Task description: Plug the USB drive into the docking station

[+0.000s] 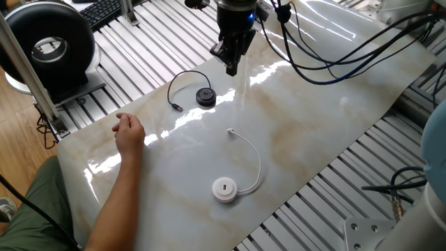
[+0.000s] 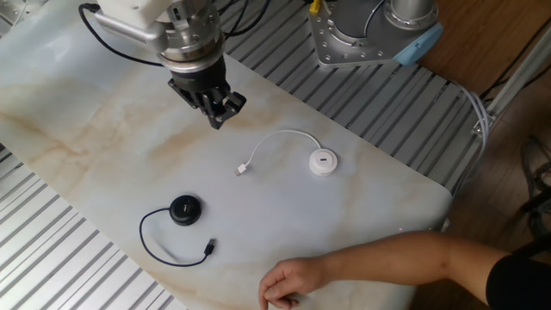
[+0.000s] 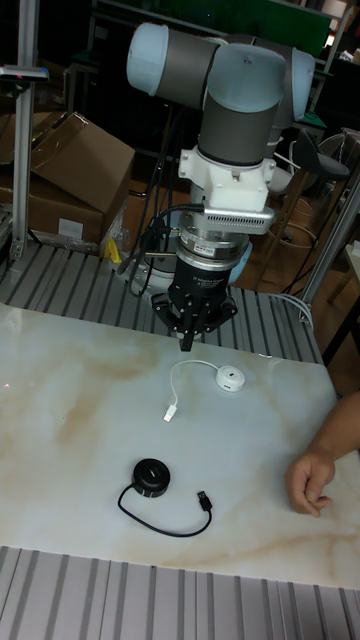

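Observation:
The USB drive (image 1: 224, 189) (image 2: 323, 161) (image 3: 230, 377) is a white round puck lying flat on the marble table. Its thin white cable curves to a small plug (image 1: 231, 131) (image 2: 242, 170) (image 3: 170, 411). The docking station (image 1: 205, 96) (image 2: 184, 209) (image 3: 151, 474) is a black puck with a looped black cable ending in a dark plug (image 1: 178, 107) (image 2: 209, 248) (image 3: 204, 500). My gripper (image 1: 231, 68) (image 2: 217, 119) (image 3: 187, 340) hangs above the table, pointing down, beyond both pucks and clear of them. It is closed, with nothing between its fingers.
A person's hand (image 1: 129, 132) (image 2: 288, 280) (image 3: 310, 480) rests on the table near the docking station's plug. A black round fan (image 1: 52, 45) stands off the table's corner. The arm's base (image 2: 370, 34) sits behind the table, and cables (image 1: 334, 63) trail over it.

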Available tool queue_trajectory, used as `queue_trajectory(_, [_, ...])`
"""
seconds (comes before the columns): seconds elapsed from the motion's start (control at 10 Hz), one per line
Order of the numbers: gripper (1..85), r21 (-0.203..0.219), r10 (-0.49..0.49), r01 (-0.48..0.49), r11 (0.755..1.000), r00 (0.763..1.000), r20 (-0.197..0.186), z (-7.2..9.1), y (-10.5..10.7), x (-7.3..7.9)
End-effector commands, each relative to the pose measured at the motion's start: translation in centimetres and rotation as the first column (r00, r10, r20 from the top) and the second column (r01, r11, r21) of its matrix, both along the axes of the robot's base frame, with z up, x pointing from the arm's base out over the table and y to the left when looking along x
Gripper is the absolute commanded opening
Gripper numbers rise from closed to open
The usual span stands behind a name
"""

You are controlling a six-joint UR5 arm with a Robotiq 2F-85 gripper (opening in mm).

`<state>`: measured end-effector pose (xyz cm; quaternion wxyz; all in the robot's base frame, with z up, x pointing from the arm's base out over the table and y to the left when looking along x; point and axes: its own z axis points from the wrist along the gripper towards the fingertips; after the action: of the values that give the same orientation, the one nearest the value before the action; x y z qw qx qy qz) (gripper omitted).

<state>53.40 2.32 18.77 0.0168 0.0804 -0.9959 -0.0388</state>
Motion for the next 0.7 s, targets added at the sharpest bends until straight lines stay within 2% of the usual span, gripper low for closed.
queue_trajectory(0.0, [1.3,-0.026,0.036,-0.035,0.999,0.999,0.039,-0.3,-0.7,1.1])
queue_trajectory(0.2, [1.3,-0.026,0.036,-0.035,0.999,0.999,0.033,-0.6,-1.0,0.6])
queue_trajectory(0.6, [1.3,0.029,-0.03,0.03,0.999,1.0,-0.003,-0.3,0.5,-0.2])
